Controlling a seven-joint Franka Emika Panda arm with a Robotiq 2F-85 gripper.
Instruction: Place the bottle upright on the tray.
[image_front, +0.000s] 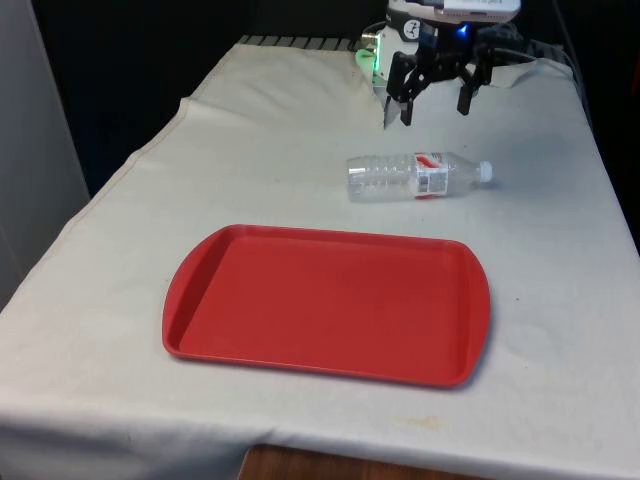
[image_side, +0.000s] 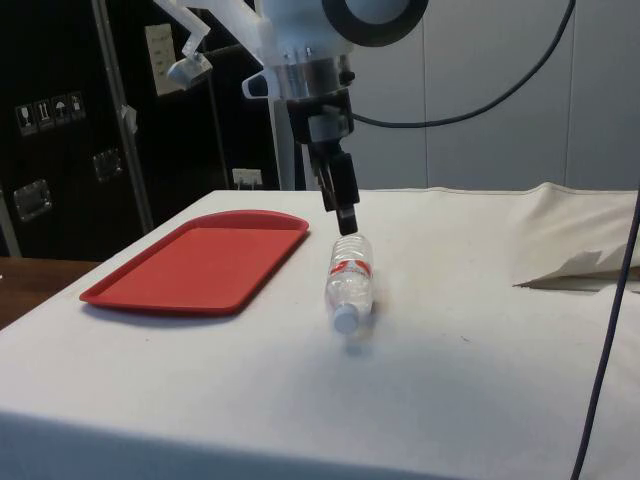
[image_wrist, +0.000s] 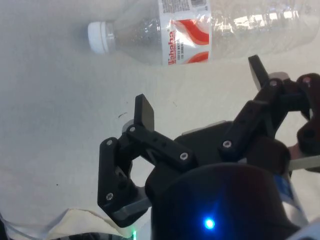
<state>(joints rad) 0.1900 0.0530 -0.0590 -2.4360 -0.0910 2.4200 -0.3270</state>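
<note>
- Clear, ribbed plastic makes up the water bottle (image_front: 418, 177), which has a white screw cap (image_front: 485, 171) and a red-and-white label (image_front: 432, 175); it lies on its side on the white tablecloth (image_front: 250, 130), cap towards the front view's right.
- Between the bottle and the table's near edge sits a flat red plastic tray (image_front: 200, 300) with a raised rim — nothing on it, and a strip of bare cloth separates it from the bottle.
- Above the cloth, just beyond the bottle on the robot's side, hangs the black two-finger gripper (image_front: 437, 98); it touches nothing.
- Its jaws stand wide apart, with one finger (image_wrist: 144, 112) and the other (image_wrist: 258, 70) flanking empty space — a spread that looks ample to straddle the bottle's body.
- That hover suggests the approach stage: the grasp is not yet made.
- Since the bottle lies flat, it would need both lifting and turning cap-up before it can stand on the tray.
- Thin, empty plastic may dent or slip under a hard squeeze.
</note>
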